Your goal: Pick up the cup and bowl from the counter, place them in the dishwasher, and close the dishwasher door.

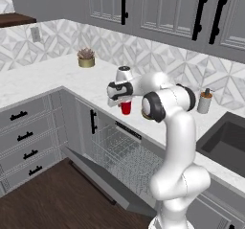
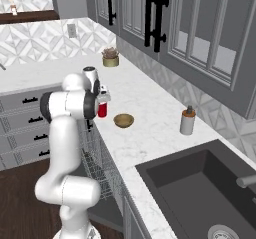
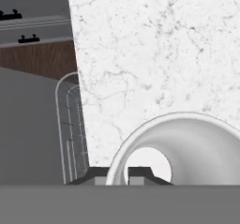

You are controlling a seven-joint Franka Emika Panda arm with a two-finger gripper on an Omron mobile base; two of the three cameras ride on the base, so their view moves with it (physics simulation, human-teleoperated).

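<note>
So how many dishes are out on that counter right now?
2. The red cup sits near the counter edge above the open dishwasher, with the gripper shut on its rim. The wooden bowl sits beside it, toward the sink.

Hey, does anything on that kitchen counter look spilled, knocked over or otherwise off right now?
Nothing stands out. The small red tapered cup is upright in the end effector, the tan wooden bowl sits level on the white marble counter, and the grey dishwasher door hangs open as intended.

- Red cup (image 1: 126,108) with white inside is standing upright near the counter's (image 2: 150,118) front edge.
- Tan bowl (image 2: 123,120) is sitting just beside it.
- Dishwasher door (image 1: 103,177) is hanging open, wire rack (image 1: 127,156) showing.
</note>
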